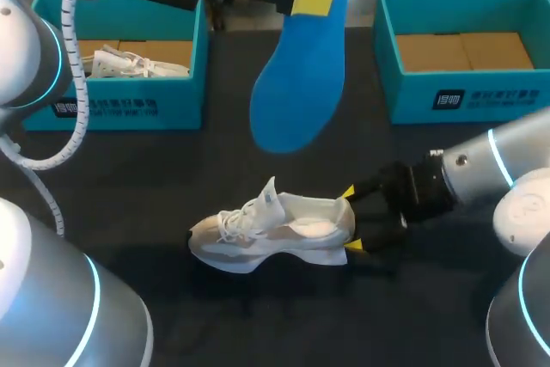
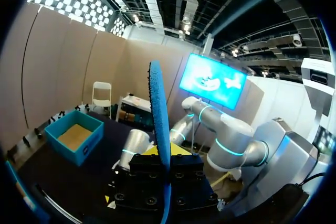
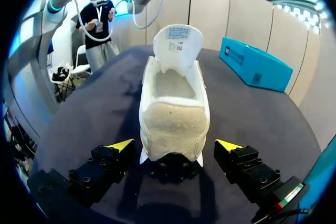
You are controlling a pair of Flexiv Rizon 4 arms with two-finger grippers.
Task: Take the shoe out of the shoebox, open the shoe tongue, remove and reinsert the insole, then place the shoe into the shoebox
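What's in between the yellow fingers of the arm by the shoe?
The white shoe: its heel sits in the open right gripper, shown in the right wrist view.

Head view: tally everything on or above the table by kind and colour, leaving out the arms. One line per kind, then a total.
Teal shoeboxes: 2, one at the left, one at the right
White shoes: 2, one outside the boxes, one inside the left box
Blue insole: 1
Total: 5
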